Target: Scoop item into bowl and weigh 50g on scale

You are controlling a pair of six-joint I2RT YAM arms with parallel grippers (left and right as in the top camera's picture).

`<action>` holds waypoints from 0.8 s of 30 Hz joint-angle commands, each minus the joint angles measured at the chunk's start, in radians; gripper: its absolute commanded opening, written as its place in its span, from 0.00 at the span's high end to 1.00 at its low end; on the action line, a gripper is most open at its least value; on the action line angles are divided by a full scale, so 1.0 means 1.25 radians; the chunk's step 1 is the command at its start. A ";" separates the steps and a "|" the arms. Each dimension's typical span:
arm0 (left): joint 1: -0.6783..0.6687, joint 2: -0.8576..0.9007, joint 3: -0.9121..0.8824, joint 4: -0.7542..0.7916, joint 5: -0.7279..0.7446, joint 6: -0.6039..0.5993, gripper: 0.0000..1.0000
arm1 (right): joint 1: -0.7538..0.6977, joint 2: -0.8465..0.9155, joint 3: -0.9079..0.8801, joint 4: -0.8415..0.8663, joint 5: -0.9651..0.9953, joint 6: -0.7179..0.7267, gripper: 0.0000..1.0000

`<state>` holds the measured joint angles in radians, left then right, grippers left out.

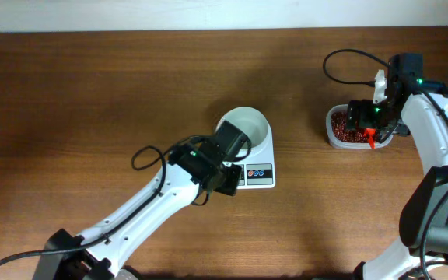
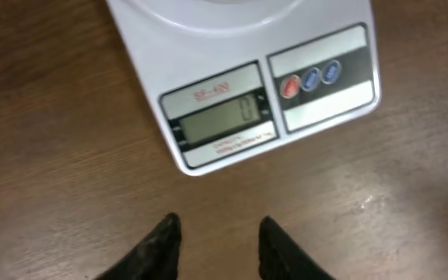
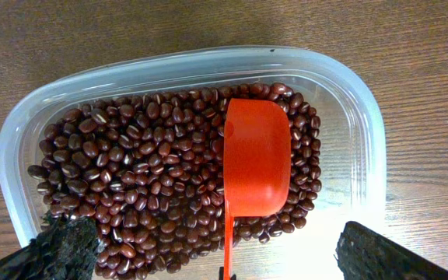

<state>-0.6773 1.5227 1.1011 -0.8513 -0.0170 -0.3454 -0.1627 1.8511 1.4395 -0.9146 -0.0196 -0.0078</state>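
The scale (image 1: 264, 159) is set near the middle of the tabletop (image 1: 92, 93), its long axis running from the far edge towards the near one, with the display end turned to the near edge where the arms are based. The bowl (image 1: 249, 124) is carried on the far part of its platform and is seen to be white and bare inside. In the left wrist view the grey display (image 2: 220, 120) and the red and blue buttons (image 2: 309, 78) are shown side by side across the front, the body lying skewed in the frame; a faint digit is shown on the display but can be read as 0. The left tool (image 2: 218, 245) is held just in front of that end, its jaws partly parted with only bare wood between them. Well apart to the right, the beans (image 3: 146, 171) are kept in a clear plastic tub (image 3: 356, 101). An orange-red scoop (image 3: 257, 155) is laid on them, its handle pointed towards the right tool (image 3: 224, 257). That tool's jaws are spread wide on either side of the handle without touching it, so nothing is gripped. The path between tub and bowl is crossed only by open dark brown wood grain. A pale wall (image 1: 208, 12) is seen along the far edge.
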 commanded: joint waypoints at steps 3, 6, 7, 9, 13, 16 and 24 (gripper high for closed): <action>-0.025 -0.009 -0.035 -0.001 -0.042 -0.005 0.38 | 0.004 0.002 0.001 -0.001 0.004 -0.002 0.01; -0.025 -0.008 -0.059 0.006 -0.042 -0.005 0.23 | 0.004 0.002 0.001 -0.001 0.004 -0.002 0.01; -0.025 -0.008 -0.067 0.013 -0.042 -0.005 0.20 | 0.004 0.002 0.001 -0.001 0.004 -0.002 0.01; -0.025 -0.008 -0.075 0.020 -0.041 -0.005 0.11 | 0.004 0.002 0.001 -0.001 0.004 -0.002 0.01; -0.025 -0.008 -0.075 0.020 -0.041 -0.004 0.04 | 0.004 0.002 0.001 -0.001 0.004 -0.002 0.01; -0.025 -0.008 -0.075 0.020 -0.041 -0.005 0.01 | 0.004 0.002 0.001 -0.001 0.004 -0.002 0.01; -0.025 -0.008 -0.075 0.020 -0.041 -0.005 0.01 | 0.004 0.002 0.001 -0.001 0.004 -0.002 0.01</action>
<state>-0.7059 1.5227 1.0168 -0.8284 -0.0582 -0.3527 -0.1627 1.8511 1.4395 -0.9146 -0.0196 -0.0082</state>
